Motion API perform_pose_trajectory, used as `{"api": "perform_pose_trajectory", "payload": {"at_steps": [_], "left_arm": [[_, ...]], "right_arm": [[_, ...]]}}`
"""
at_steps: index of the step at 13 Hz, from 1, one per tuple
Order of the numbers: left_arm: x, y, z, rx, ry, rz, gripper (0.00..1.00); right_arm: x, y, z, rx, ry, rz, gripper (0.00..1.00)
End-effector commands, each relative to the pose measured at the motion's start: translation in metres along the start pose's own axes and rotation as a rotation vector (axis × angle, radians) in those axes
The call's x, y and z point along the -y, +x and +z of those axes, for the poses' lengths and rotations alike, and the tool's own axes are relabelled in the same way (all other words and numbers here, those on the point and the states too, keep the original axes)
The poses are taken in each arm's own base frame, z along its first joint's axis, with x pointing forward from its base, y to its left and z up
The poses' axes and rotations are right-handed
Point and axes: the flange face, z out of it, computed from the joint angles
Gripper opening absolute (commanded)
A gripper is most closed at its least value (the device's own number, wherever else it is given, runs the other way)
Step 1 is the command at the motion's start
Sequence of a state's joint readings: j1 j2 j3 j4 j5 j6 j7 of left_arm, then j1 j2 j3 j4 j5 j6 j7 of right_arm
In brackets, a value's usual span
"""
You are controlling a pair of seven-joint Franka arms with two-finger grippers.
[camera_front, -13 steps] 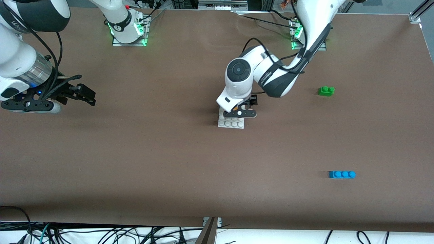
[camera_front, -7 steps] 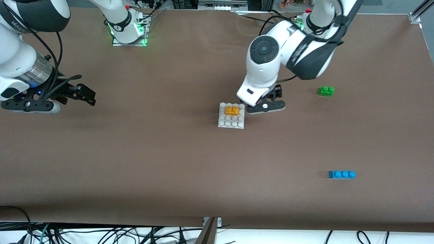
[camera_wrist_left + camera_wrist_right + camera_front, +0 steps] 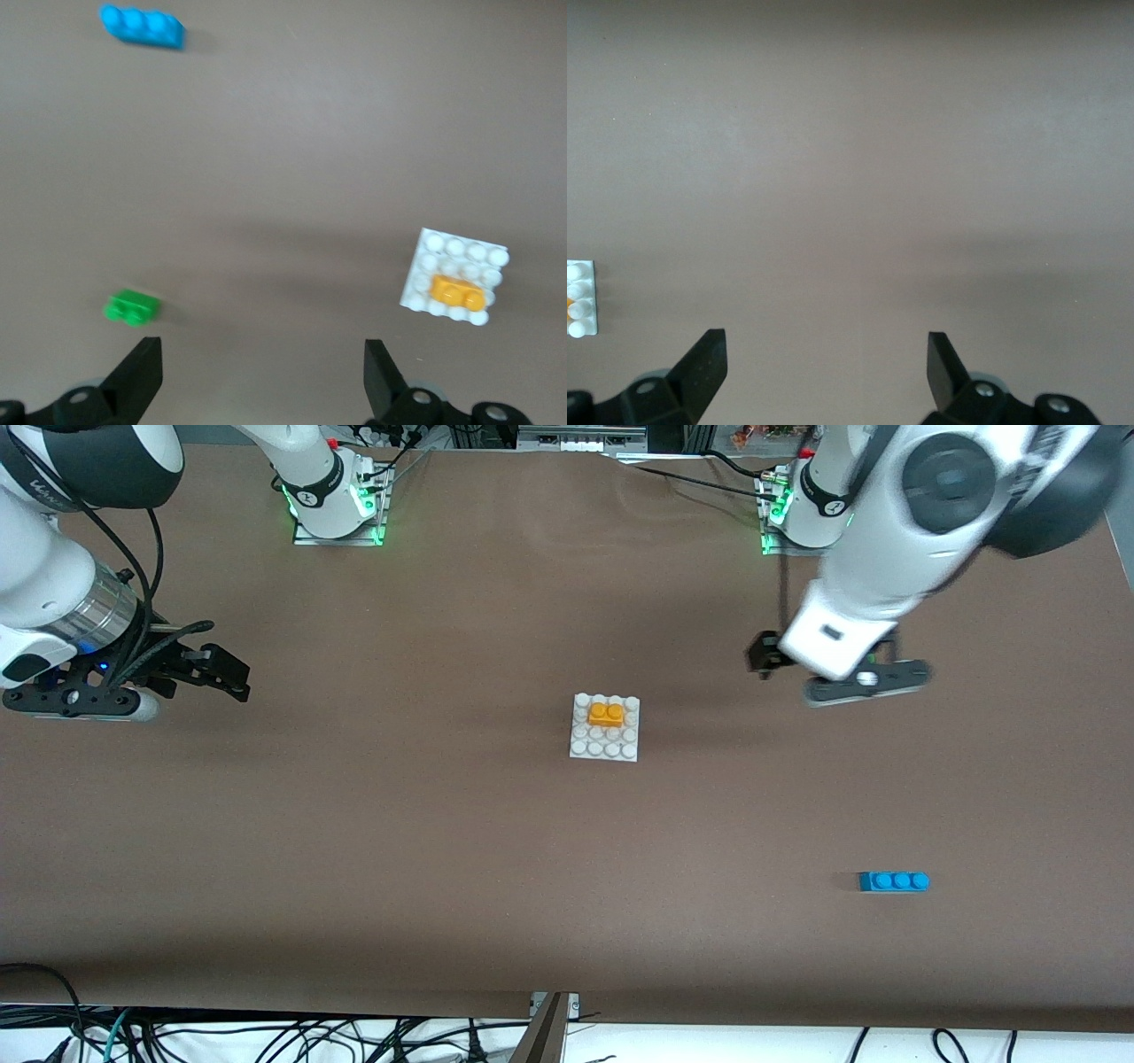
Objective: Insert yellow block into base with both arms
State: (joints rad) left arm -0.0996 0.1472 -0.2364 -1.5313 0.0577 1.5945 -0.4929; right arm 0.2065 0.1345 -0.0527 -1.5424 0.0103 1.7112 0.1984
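Note:
The yellow block sits on the white studded base at the table's middle, on the base's rows farther from the front camera. It also shows in the left wrist view on the base. My left gripper is open and empty, raised over the table toward the left arm's end, apart from the base; its jaws stand wide in the left wrist view. My right gripper is open and empty and waits toward the right arm's end. An edge of the base shows in the right wrist view.
A green two-stud brick lies under the left hand, hidden in the front view. A blue three-stud brick lies nearer the front camera, toward the left arm's end; it also shows in the left wrist view.
My left gripper has let go of the yellow block on the base, risen, and moved toward the left arm's end. The right arm has not moved.

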Motion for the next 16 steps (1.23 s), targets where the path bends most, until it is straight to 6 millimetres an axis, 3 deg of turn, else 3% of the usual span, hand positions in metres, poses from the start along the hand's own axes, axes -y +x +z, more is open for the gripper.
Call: {"api": "perform_pose_trajectory", "payload": {"at_steps": [1, 4, 6, 10, 12, 16], "left_arm": [[0.066, 0.014, -0.005, 0.001, -0.035, 0.102, 1.00], [0.129, 0.013, 0.001, -0.044, -0.033, 0.140, 1.00], [0.146, 0.004, 0.005, -0.079, -0.072, 0.142, 1.00], [0.139, -0.021, 0.000, -0.101, -0.058, 0.168, 1.00], [0.131, -0.015, -0.005, -0.102, -0.001, 0.192, 1.00], [0.141, -0.014, -0.005, -0.071, -0.002, 0.173, 1.00]], "right_arm": [[0.001, 0.000, -0.006, -0.009, 0.001, 0.003, 1.00], [0.001, 0.000, -0.007, -0.010, 0.001, 0.003, 1.00], [0.001, 0.000, -0.006, -0.009, 0.001, 0.004, 1.00], [0.001, 0.000, -0.006, -0.008, 0.002, 0.004, 1.00], [0.001, 0.000, -0.006, -0.008, 0.002, 0.004, 1.00], [-0.001, 0.000, -0.006, -0.006, 0.000, 0.006, 1.00]]}}
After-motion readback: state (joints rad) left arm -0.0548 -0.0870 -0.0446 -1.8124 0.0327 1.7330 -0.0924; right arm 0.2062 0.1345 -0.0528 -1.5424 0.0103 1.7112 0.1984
